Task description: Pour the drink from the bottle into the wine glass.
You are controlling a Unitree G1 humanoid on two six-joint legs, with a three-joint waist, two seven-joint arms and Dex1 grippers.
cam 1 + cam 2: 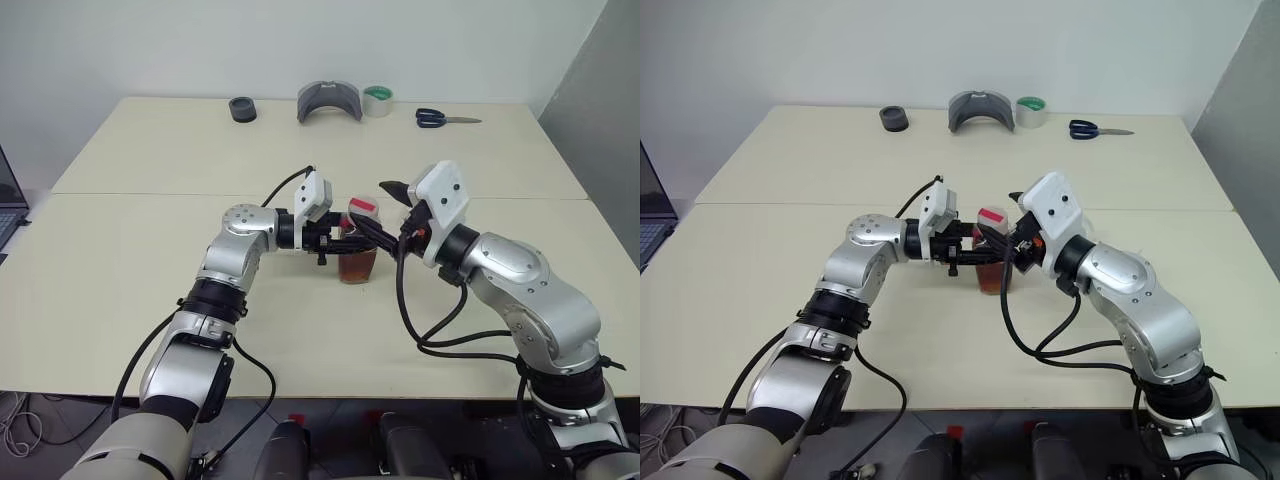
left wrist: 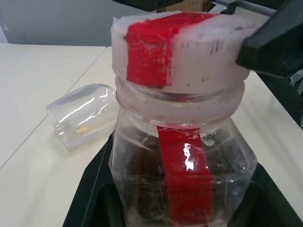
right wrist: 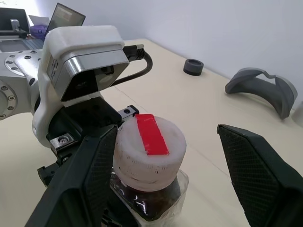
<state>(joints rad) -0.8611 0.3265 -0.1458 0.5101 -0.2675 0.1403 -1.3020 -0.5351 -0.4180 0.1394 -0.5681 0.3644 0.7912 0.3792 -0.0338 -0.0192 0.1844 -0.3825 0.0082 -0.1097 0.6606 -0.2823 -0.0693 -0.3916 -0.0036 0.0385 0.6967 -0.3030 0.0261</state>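
One clear bottle (image 3: pixel 150 189) with red-striped white cap (image 3: pixel 150 142), holding reddish-brown drink (image 1: pixel 357 266).

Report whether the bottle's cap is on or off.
On: the red-and-white cap sits on the bottle neck, with the right gripper fingers open either side.

From the head we look forward and down over the table (image 1: pixel 120 260); both eye views share it. Each wrist camera sits close along its fingers, and both share the bottle (image 2: pixel 184 189) cap (image 3: pixel 150 144).
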